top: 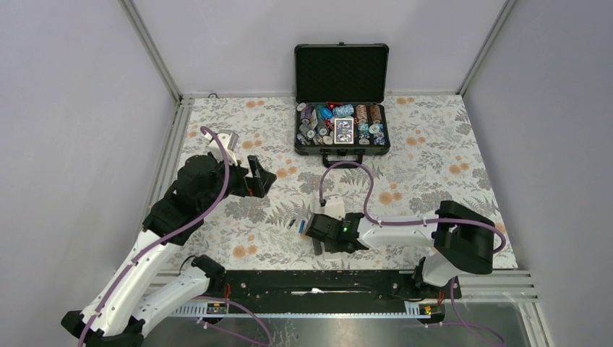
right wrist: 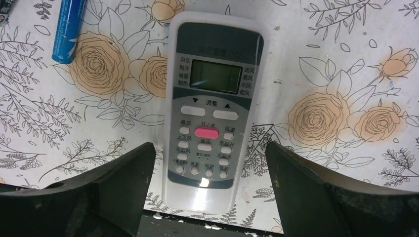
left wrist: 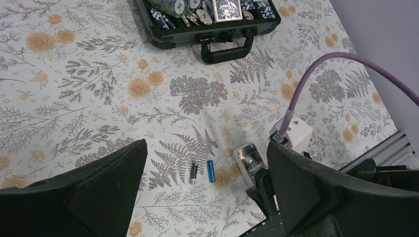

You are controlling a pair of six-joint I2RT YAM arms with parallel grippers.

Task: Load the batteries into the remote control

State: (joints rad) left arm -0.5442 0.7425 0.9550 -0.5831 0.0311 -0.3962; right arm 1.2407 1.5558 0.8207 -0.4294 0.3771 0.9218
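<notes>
Hovering low over the floral-print tablecloth (top: 434,159), the right gripper (right wrist: 210,153) has its black fingers spread, one on each side of the white rectangular plastic remote control (right wrist: 215,98), which lies face up. Two thin cylindrical batteries (left wrist: 211,171) — one blue, one dark (left wrist: 193,173) — lie side by side just beside it. The left gripper (left wrist: 206,145) hangs wide apart, empty.

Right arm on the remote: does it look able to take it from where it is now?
Probably yes. The remote lies face up on the table, its button end framed by the open jaws of the right arm, with nothing on it. The blue battery lies apart, off to one side.
</notes>
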